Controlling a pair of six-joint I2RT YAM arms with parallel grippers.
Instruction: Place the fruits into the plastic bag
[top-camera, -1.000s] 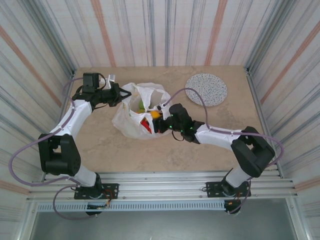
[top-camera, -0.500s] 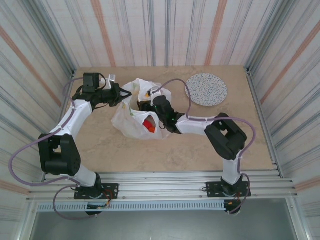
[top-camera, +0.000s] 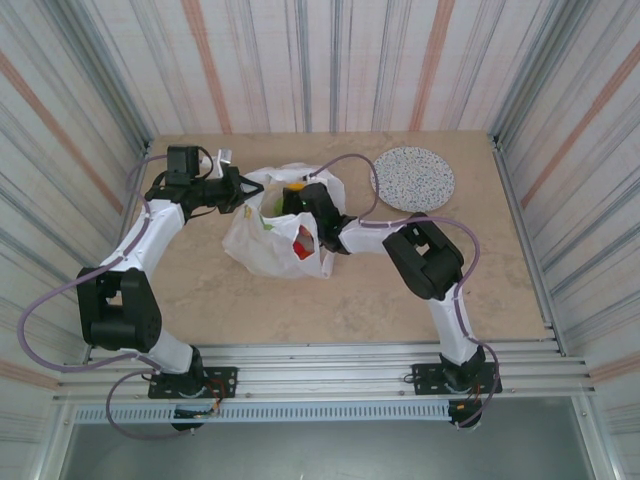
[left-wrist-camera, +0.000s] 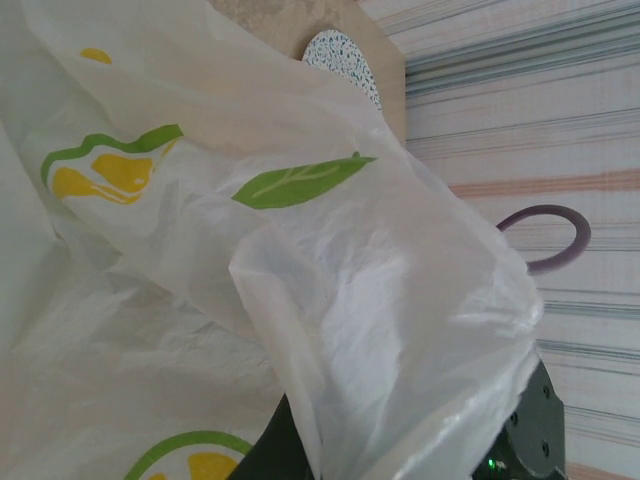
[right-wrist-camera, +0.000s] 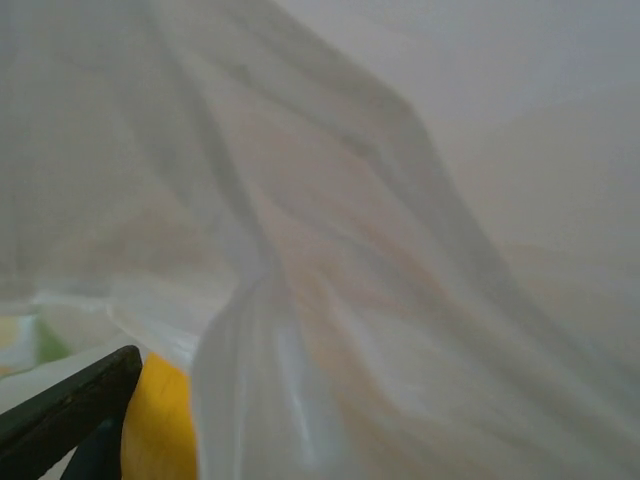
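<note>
Nearest us on the beige counter (top-camera: 400, 300) lay the plastic bag (top-camera: 258, 258), its white film bunched and its mouth turned up towards the far side. Through that mouth we saw a red fruit (top-camera: 302, 245) lying inside, and a yellow-green fruit (top-camera: 268, 222) just beyond it, also in the bag. The right claw (top-camera: 292, 200) reached into the bag's mouth from the right. From its wrist camera we saw one dark finger (right-wrist-camera: 68, 410) just beside a yellow fruit (right-wrist-camera: 160, 425), with bag film draped close in front. We could not tell whether they touched, but that claw was spread wide. At the bag's far left rim the left claw (top-camera: 243, 190) was pressed together, pinching the film of that edge. Its wrist camera looked across crinkled film bearing a green leaf print (left-wrist-camera: 300, 182). Farthest off, well apart from the bag, the round grey speckled plate (top-camera: 412, 178) sat near the counter's far right corner
</note>
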